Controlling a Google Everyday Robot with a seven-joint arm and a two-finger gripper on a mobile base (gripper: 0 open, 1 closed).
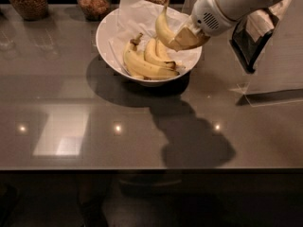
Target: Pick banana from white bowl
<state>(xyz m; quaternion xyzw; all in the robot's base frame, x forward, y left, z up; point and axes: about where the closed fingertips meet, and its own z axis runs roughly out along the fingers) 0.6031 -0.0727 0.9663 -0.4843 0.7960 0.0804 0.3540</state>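
The white bowl stands on the grey table at the back middle, lined with crumpled white paper. Three bananas lie in it. My gripper comes in from the upper right over the bowl's right side. It is shut on the plump curved yellow banana, which hangs lifted above the others with its slim stem pointing up.
Three glass jars of brown contents stand along the back edge. A white stand with a dark tablet is at the right. The grey table stretches toward the front.
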